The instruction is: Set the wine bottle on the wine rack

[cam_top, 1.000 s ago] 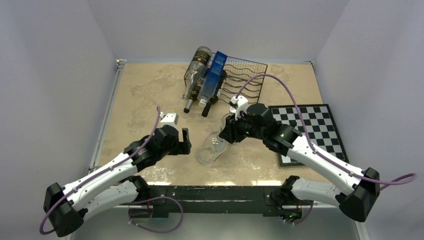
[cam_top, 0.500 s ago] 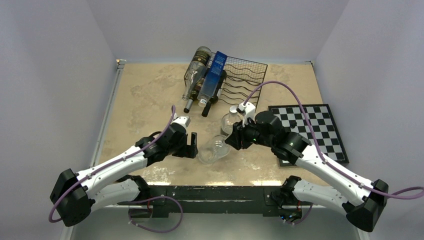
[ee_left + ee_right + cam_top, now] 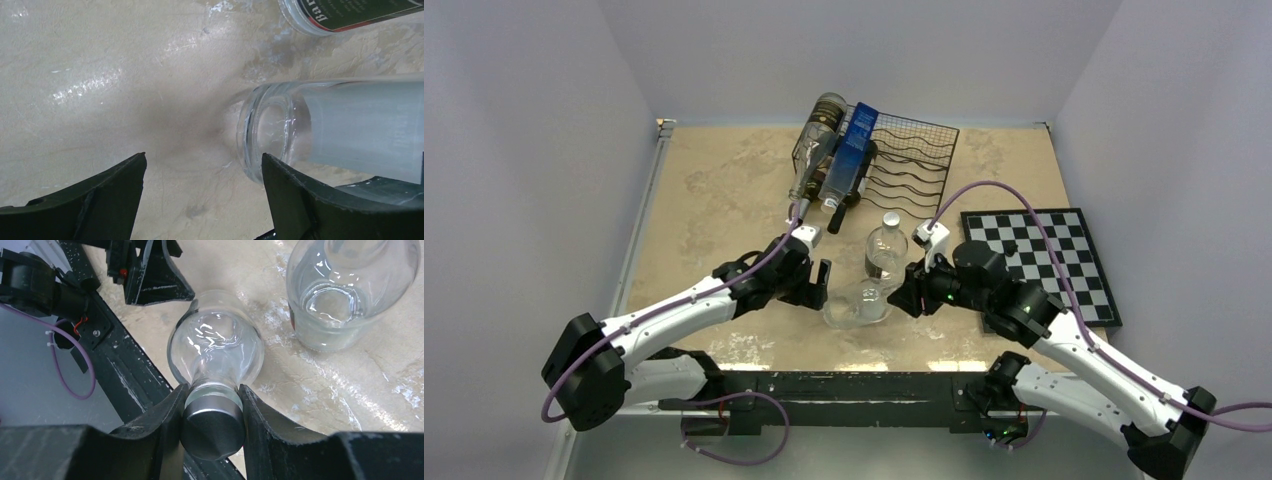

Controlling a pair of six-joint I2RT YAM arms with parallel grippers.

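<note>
The right gripper [image 3: 212, 390] clamps the capped neck of a clear wine bottle [image 3: 215, 345], which lies tipped on its side near the middle of the table's [image 3: 714, 200] front edge, its base pointing toward the left arm. The left gripper [image 3: 203, 157] stands wide open beside that base, holding nothing, with the round glass bottom just in front of one finger [image 3: 310, 205]. The wine rack [image 3: 914, 160] sits well apart at the table's back edge, where a blue-labelled bottle [image 3: 852, 150] and an outer bottle [image 3: 812, 165] lie side by side across its left end, necks toward the front. Between the rack and the held bottle, a second clear bottle [image 3: 885, 250] stands upright. A chessboard [image 3: 1044, 260] lies flat along the table's right edge.
</note>
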